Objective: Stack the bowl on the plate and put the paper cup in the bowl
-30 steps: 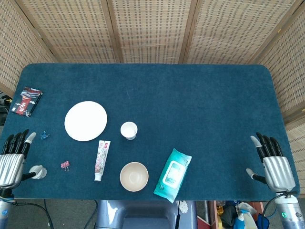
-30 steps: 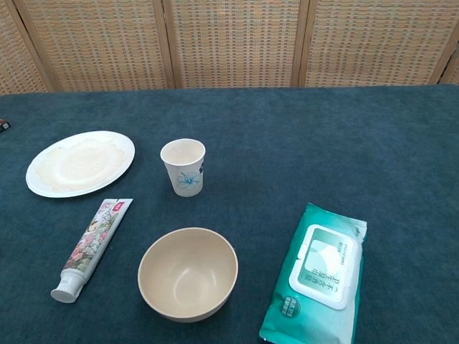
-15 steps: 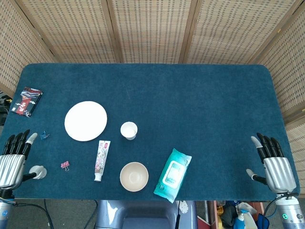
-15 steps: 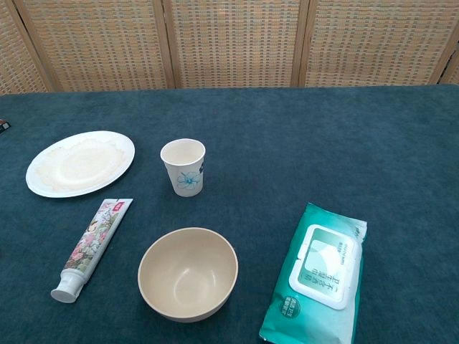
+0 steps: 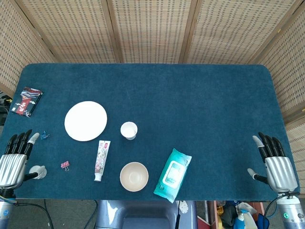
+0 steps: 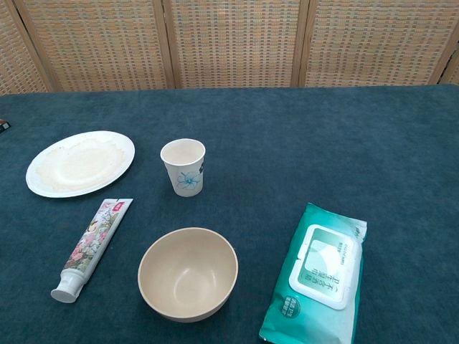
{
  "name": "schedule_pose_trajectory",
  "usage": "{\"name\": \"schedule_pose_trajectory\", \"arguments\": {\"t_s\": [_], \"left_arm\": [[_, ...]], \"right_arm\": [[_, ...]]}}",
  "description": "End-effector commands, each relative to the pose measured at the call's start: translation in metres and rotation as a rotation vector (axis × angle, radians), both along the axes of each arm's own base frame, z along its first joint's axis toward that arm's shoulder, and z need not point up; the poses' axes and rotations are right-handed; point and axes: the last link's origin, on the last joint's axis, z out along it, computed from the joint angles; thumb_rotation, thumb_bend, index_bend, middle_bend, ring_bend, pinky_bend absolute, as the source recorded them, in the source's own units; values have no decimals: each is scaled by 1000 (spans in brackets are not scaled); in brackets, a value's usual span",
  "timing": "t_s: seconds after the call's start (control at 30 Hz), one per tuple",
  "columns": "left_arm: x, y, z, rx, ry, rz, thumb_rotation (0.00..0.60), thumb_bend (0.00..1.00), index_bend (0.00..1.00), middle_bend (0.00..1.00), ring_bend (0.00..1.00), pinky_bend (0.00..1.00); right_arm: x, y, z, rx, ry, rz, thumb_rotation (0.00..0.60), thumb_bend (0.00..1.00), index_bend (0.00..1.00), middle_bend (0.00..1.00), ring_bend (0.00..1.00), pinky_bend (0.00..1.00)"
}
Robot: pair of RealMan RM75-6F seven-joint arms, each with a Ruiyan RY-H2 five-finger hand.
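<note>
A counter covered in dark blue cloth (image 5: 190,95) fills most of the frame. Left of centre lies a round white plate (image 5: 86,121), and just right of it stands a small white paper cup (image 5: 128,130), apart from the plate. Below the cup sits a round beige bowl (image 5: 134,176), upright and empty. Between plate and bowl lies a flower-printed toothpaste tube (image 5: 101,160), and right of the bowl a teal pack of wet wipes (image 5: 172,174). The left hand (image 5: 13,162) hovers at the lower left edge with its fingers extended, holding nothing; the right hand (image 5: 275,164) does the same at the lower right edge.
</note>
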Motion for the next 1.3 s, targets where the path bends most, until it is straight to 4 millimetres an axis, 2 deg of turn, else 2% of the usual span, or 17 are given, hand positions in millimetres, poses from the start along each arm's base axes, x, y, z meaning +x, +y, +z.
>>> {"name": "schedule_pose_trajectory", "arguments": {"t_s": [0.03, 0.5, 0.77, 0.97, 1.2, 1.3], "left_arm": [[1, 1, 1, -2, -10, -11, 600, 147, 64, 0, 0, 0], [2, 13, -1, -103, -40, -111, 600, 147, 122, 0, 0, 0], [11, 31, -8, -206, -96, -282, 600, 150, 172, 0, 0, 0], [17, 41, -23, -295, -109, -317, 600, 155, 205, 0, 0, 0], [28, 42, -46, -372, -132, -349, 600, 155, 254, 0, 0, 0], [41, 48, -61, -411, -139, -388, 600, 155, 273, 0, 0, 0]], "right_arm": [[0, 0, 0, -2, 0, -1, 600, 147, 2, 0, 0, 0], [1, 0, -1, -3, 4, -1, 600, 146, 3, 0, 0, 0], [0, -1, -1, -5, 5, -8, 600, 146, 3, 0, 0, 0], [-1, -1, 0, -11, 9, -10, 600, 146, 3, 0, 0, 0], [-2, -3, 0, -13, 8, -18, 600, 146, 3, 0, 0, 0], [-3, -3, 1, -17, 8, -23, 600, 146, 3, 0, 0, 0]]}}
